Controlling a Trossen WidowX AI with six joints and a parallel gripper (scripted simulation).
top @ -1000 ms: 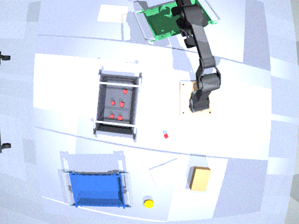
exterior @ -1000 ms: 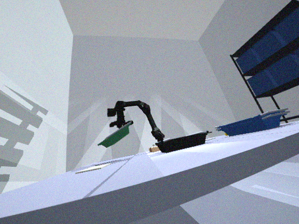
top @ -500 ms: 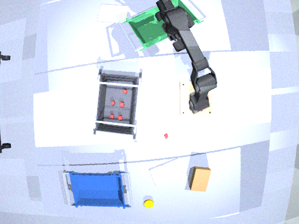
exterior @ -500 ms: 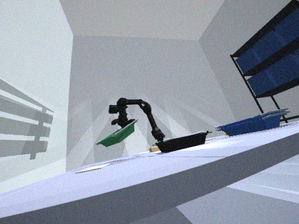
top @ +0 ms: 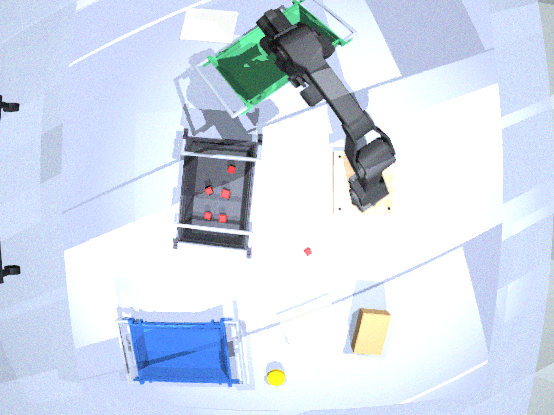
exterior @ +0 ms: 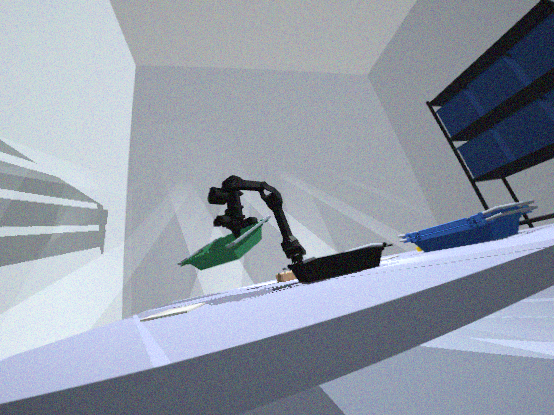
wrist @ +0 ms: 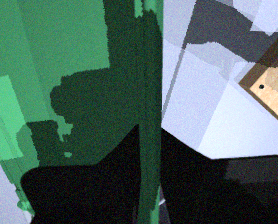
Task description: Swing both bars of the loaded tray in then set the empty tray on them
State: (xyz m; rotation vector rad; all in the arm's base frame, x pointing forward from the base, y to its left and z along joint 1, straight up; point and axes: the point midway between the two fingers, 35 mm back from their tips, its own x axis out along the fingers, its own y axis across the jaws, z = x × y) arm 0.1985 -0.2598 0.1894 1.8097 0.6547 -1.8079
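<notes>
Green tray (top: pixel 250 68) hung tilted above table | gripper (wrist: pixel 150 165) clamped on its side wall | black loaded tray (top: pixel 216 193) apart.

The dark grey tray (top: pixel 186 191) stands flat on the table, holding 5 small red blocks (top: pixel 225 193) on its floor. Its 2 wire bars (top: pixel 220 156) lie across its top, 1 near each end. The empty green tray (top: pixel 245 71) is off the table, held by 1 side wall and tilted, its free end sagging lower. Seen from above it lies beyond the dark tray's far end, skewed to it, with its own wire bars (top: pixel 332 18) swung out past its ends.
</notes>
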